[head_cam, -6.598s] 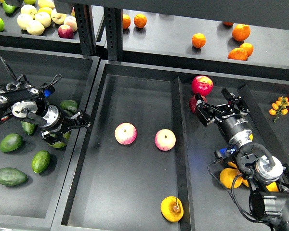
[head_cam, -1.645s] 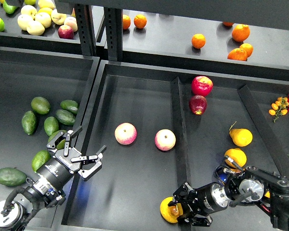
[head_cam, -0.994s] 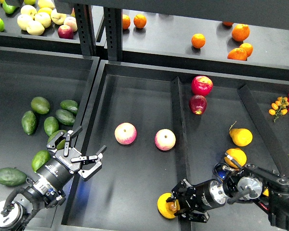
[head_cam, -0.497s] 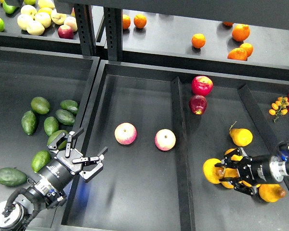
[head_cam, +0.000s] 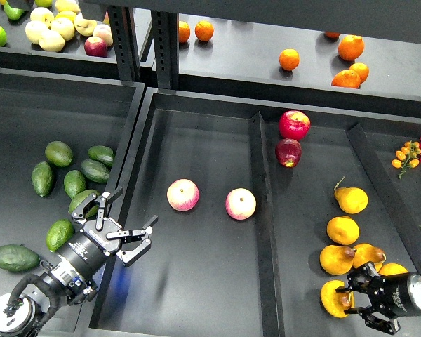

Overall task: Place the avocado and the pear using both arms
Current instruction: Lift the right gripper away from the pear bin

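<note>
The pear (head_cam: 333, 298), golden yellow-orange, sits low in the right compartment beside several other pears. My right gripper (head_cam: 352, 300) comes in from the lower right, and its two fingers straddle the pear and hold it. The avocado (head_cam: 83, 203) lies in the left tray among several other green avocados, below my left gripper's upper finger. My left gripper (head_cam: 133, 209) is open and empty over the rim between the left tray and the middle compartment.
Two pink-yellow apples (head_cam: 183, 194) (head_cam: 241, 203) lie in the middle compartment. Two red apples (head_cam: 295, 124) lie right of the divider (head_cam: 263, 210). Other pears (head_cam: 351, 200) (head_cam: 342, 230) (head_cam: 337, 259) crowd my right gripper. Oranges (head_cam: 289, 59) sit on the back shelf, and small tomatoes (head_cam: 407, 153) at the right edge.
My right gripper has moved toward me and to the right with the pear, lowering it into the cluster of pears. My left gripper has moved up and to the right and stays open.
</note>
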You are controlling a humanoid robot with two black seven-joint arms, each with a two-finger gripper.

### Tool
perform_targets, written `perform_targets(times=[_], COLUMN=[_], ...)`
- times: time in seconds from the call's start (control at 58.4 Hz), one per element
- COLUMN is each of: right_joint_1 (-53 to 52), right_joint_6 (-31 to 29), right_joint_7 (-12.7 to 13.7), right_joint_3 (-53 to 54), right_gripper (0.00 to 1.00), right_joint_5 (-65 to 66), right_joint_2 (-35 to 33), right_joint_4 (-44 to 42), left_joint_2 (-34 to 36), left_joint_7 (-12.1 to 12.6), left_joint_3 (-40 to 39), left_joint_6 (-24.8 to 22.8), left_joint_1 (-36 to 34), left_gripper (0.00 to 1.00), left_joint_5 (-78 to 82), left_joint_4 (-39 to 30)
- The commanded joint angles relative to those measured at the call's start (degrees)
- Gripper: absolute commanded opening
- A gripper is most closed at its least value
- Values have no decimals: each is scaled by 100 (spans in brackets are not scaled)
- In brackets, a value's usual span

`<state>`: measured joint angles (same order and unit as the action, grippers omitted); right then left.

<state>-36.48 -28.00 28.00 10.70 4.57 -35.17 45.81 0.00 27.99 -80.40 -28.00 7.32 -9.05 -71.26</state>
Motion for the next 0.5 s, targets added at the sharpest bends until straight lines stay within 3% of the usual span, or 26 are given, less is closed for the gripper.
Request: perform_targets(times=[0.0,0.086,0.189,0.36,0.428,0.48], right_joint_1=[10,1,10,-8,-60,-104], right_joint_6=[0,0,0,0,0,0], right_joint_7=[0,0,0,0,0,0], right_joint_3=[2,11,2,2,2,2], right_gripper=[37,45,68,79,99,100], right_joint_5=[0,0,9,0,0,-52], right_joint_2=[177,185,194,168,72,10], right_joint_4=[-204,-213,-213,-187,-143,-108], left_joint_2=[0,0,0,0,0,0], left_joint_7=[1,1,1,1,1,1], left_joint_3=[-2,-11,-11,-11,-11,-2], left_joint_6=[0,0,0,0,0,0], left_joint_1=[6,6,6,6,6,6], left_gripper=[99,99,99,99,99,99], left_joint_5=[0,0,-9,-9,-9,0], left_joint_4=[-2,-2,-11,-11,-11,-11])
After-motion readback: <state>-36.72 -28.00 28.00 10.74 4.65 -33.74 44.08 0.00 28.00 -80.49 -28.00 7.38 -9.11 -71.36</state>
